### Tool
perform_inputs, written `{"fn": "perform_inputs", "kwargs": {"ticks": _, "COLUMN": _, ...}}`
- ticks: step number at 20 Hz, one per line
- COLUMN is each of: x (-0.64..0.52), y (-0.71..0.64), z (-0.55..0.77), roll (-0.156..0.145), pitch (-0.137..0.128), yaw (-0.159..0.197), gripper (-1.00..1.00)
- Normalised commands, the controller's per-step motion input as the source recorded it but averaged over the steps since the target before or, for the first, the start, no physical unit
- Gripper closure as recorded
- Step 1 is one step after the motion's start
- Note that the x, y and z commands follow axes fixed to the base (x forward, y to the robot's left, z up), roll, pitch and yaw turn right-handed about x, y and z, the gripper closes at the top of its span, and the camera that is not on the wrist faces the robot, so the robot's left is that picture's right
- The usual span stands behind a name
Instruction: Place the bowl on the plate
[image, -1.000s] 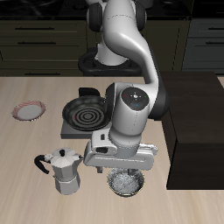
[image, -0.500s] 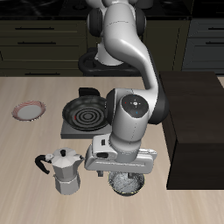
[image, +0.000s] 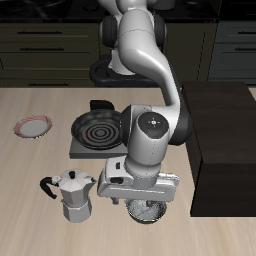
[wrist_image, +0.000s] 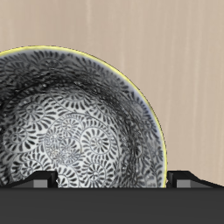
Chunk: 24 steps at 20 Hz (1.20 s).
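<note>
Where gripper (image: 146, 205) covers round swirl-patterned bowl (wrist_image: 74, 127) | grip unclear | flat pink-rimmed plate (image: 33, 125) far off

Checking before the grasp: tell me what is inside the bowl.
Nothing shows inside the small silvery-grey bowl: the wrist view shows only its swirl-patterned inner surface. The tool's black body hides one edge strip. In the exterior view the tool covers only its back part.
</note>
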Motion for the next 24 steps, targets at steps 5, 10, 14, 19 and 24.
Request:
{"fn": "perform_inputs", "kwargs": {"ticks": 5, "x": -0.03, "y": 0.00, "z": 0.02, "roll": 0.020, "pitch": -0.003, "yaw": -0.019, "gripper": 1.00}}
{"fn": "perform_inputs", "kwargs": {"ticks": 10, "x": -0.04, "y": 0.02, "z": 0.11, "roll": 0.007, "pitch": -0.015, "yaw": -0.004, "gripper": 1.00}}
{"fn": "perform_inputs", "kwargs": {"ticks": 14, "x": -0.05, "y": 0.02, "z": 0.12, "roll": 0.021, "pitch": -0.030, "yaw": 0.027, "gripper": 1.00}}
{"fn": "perform_inputs", "kwargs": {"ticks": 19, "x": -0.02, "y": 0.02, "z": 0.23, "roll": 0.007, "pitch": -0.035, "yaw": 0.002, "gripper": 1.00}}
{"fn": "perform_inputs", "kwargs": {"ticks": 24, "x": -0.02, "y": 0.02, "z": 0.32, "roll": 0.007, "pitch": -0.051, "yaw": 0.009, "gripper": 1.00}}
